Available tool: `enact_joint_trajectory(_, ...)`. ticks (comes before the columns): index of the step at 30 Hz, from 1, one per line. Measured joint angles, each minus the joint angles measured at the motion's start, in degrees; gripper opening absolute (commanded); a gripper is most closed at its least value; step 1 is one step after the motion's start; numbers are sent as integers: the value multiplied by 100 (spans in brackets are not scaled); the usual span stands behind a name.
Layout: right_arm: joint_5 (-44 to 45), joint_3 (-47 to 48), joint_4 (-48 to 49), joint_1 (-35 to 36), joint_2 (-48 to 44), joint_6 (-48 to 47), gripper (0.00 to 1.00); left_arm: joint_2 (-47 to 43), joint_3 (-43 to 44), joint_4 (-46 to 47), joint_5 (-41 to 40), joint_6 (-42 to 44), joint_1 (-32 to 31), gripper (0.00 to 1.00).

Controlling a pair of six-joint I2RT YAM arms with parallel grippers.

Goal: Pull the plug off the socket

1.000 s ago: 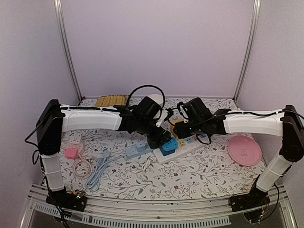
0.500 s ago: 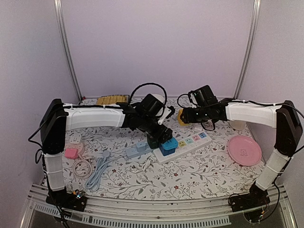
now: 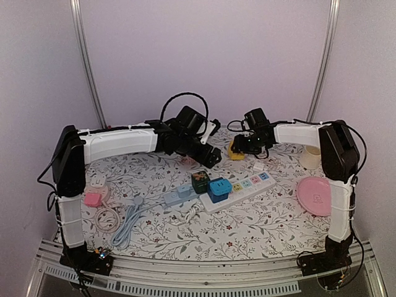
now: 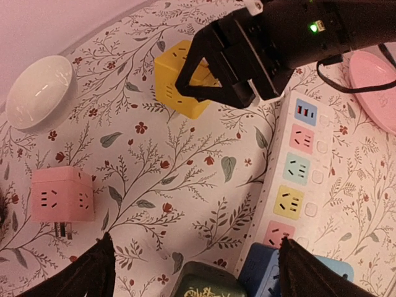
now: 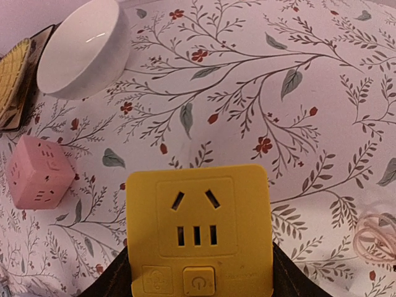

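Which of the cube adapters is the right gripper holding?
The yellow cube, clamped in the right gripper. The pink cube lies free on the table; the blue cube sits on the power strip.

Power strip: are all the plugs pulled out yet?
Not quite. Done: the yellow plug cube is off the power strip. In hand: the right gripper holds it; the left gripper hangs open, empty. Left: the blue plug sits in the strip.
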Motion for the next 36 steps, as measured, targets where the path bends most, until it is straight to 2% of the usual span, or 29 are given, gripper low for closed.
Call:
enact_joint_trajectory(4,-24,323,-105,-179,376,2,53,0,-37,15,-4,-50,144,92)
enact_joint_trajectory(12,-17,457,-317,-210,415,-57,81,0,-258,7,13,-72,369,92)
enact_joint_trajectory(16,-15,459,-470,-188,415,-57,90,0,-262,22,50,-70,417,92)
enact_joint_trajectory(22,26,439,-682,-164,330,-70,93,0,-271,61,153,-66,450,92)
enact_joint_trajectory(27,103,234,-769,-50,-105,-72,93,-83,-448,111,175,-68,466,92)
enact_joint_trajectory(36,289,-682,-997,942,-1436,-109,91,-404,-863,243,162,-210,511,92)
